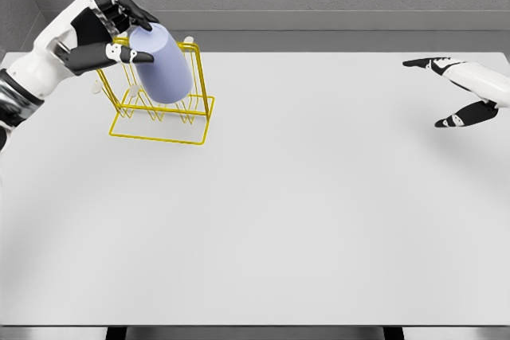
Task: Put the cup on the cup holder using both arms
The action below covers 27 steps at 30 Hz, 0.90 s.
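A pale lavender cup (163, 65) hangs tilted over the yellow wire cup holder (162, 123) at the table's far left, its lower end among the white-tipped pegs. My left hand (119, 33) is at the cup's upper end, fingers curled around it. I cannot tell whether the cup rests on a peg or only in the hand. My right hand (454, 89) hovers at the far right of the table with fingers spread, holding nothing.
The white table (303, 212) stretches wide between the holder and the right hand. A grey wall runs along its back edge.
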Each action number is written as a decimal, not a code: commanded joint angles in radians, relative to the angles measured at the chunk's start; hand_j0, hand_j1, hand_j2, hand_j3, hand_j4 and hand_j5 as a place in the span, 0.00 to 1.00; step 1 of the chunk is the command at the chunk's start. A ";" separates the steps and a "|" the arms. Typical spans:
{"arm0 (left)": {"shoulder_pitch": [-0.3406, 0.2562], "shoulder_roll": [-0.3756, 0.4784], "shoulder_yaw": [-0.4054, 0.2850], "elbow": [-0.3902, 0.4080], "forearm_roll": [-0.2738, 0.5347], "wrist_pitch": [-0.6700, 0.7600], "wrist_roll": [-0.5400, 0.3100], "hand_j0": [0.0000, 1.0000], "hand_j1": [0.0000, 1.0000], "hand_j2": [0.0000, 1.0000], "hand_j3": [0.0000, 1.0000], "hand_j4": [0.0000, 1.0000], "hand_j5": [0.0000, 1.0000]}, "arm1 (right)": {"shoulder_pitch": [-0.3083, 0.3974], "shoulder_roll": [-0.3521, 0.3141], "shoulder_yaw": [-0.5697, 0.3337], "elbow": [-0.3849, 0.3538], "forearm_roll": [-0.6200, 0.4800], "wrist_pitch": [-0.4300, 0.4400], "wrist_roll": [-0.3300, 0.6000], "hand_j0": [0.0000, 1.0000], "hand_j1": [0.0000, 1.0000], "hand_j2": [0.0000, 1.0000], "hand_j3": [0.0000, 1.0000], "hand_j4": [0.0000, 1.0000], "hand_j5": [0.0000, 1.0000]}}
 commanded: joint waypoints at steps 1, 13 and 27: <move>0.000 0.004 0.000 -0.002 0.007 0.000 0.000 0.43 0.43 0.43 0.43 0.43 0.43 | 0.000 -0.001 -0.001 -0.001 -0.007 0.001 0.000 1.00 1.00 1.00 1.00 1.00 1.00; 0.000 0.008 0.002 -0.002 0.006 0.000 0.000 0.87 0.87 0.87 0.87 0.87 0.87 | 0.002 0.001 -0.001 -0.001 -0.007 0.001 0.000 1.00 1.00 1.00 1.00 1.00 1.00; 0.043 0.054 0.011 -0.077 0.069 -0.003 0.000 1.00 1.00 1.00 1.00 1.00 1.00 | 0.002 0.001 -0.001 -0.001 -0.007 0.001 0.000 1.00 1.00 1.00 1.00 1.00 1.00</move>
